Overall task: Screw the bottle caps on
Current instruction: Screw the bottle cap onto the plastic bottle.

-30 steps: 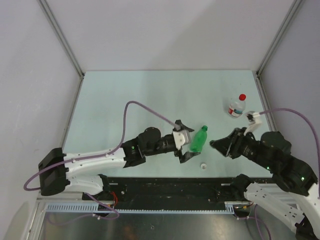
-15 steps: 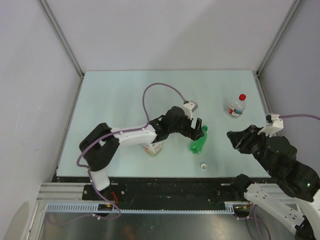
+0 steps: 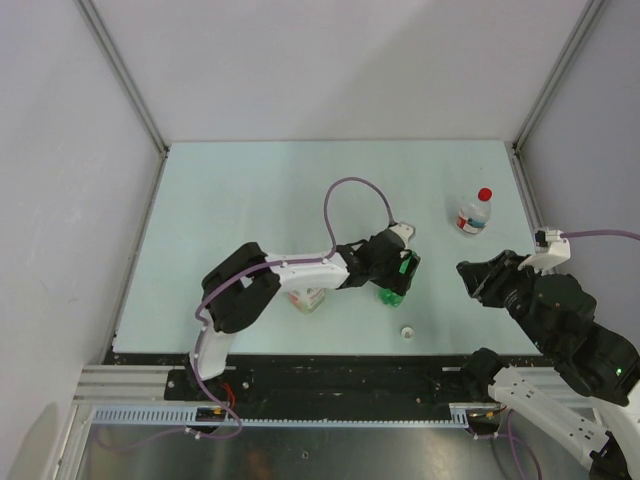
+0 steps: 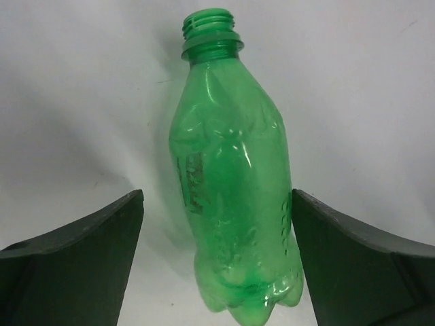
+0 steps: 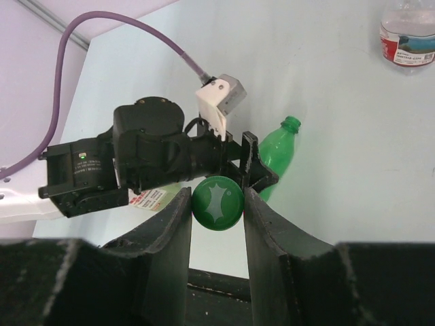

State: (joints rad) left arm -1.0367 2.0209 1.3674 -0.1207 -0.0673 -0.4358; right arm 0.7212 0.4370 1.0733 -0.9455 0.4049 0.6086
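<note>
The green bottle (image 4: 231,197) lies on the table with its threaded neck bare. My left gripper (image 4: 217,261) is open around the bottle's base, one finger (image 4: 75,258) well clear and the other close to its side. In the top view the left gripper (image 3: 400,268) covers most of the green bottle (image 3: 389,295). My right gripper (image 5: 217,204) is shut on the green cap (image 5: 217,202), held in the air to the right of the bottle. The white cap (image 3: 407,330) lies loose near the front edge. The red cap (image 3: 485,194) sits on the small clear bottle (image 3: 470,217).
A clear orange-labelled bottle (image 3: 308,297) stands under the left forearm, its label (image 5: 153,198) showing in the right wrist view. The left arm's purple cable (image 3: 350,185) loops above the table. The right gripper (image 3: 472,280) hovers near the right wall.
My left arm has swung down and reached right, bringing its open jaws around the green bottle's base. The right gripper drew back to the right with the green cap.
</note>
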